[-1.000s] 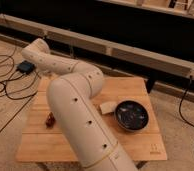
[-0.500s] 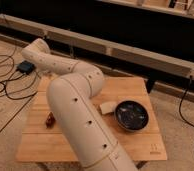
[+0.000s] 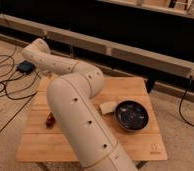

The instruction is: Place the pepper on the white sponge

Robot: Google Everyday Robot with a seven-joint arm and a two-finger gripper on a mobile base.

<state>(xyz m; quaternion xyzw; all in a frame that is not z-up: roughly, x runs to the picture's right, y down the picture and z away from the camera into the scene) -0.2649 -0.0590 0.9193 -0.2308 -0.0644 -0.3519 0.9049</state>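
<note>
Trouble ahead: the jaws, wide and empty, hide behind the arm [image 3: 75, 110], so the pepper [image 3: 50, 119] on the table [image 3: 140, 145] may be nudged blind and roll off; the white sponge [image 3: 108, 107] lies past the arm, beside the bowl [image 3: 131, 116].

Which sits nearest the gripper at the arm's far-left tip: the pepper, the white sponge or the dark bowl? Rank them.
Gripper: upper left, off the table's far-left corner.
1. Pepper, table's left edge.
2. White sponge, centre.
3. Dark bowl, right.
</note>
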